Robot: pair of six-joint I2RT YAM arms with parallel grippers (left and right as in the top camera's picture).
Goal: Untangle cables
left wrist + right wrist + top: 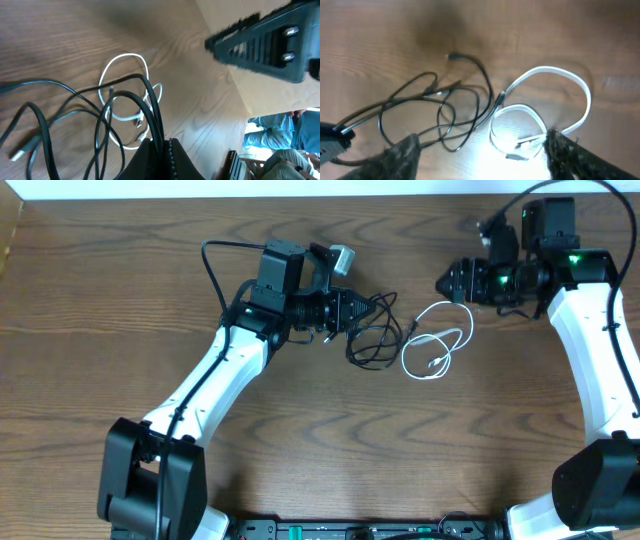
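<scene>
Brown wood-grain worktop (300,460) carries both cords near its far middle. The left claw (162,150) is clamped together on several strands of the black cable (375,340), whose loose loops spread just ahead of its tips and off to one side. The right claw (455,280) hangs with its fingers (410,150) wide apart and nothing between them. The white cable (435,345) lies coiled on the wood just under and ahead of it, nearer one finger than the other.

The two cords lie side by side. One plug end of the black cable reaches to the white loop's edge, and from the right wrist view they seem to touch there; whether one strand passes under the other I cannot tell.

The step in hand looks like passing the black cable from the left claw to the right claw. To do it well, the right claw should move to the black cable held up by the left claw, so only black is pinched. Then open the left claw only once the right one has hold, and watch the black plug: if it snags the loop, ease off rather than tug.
</scene>
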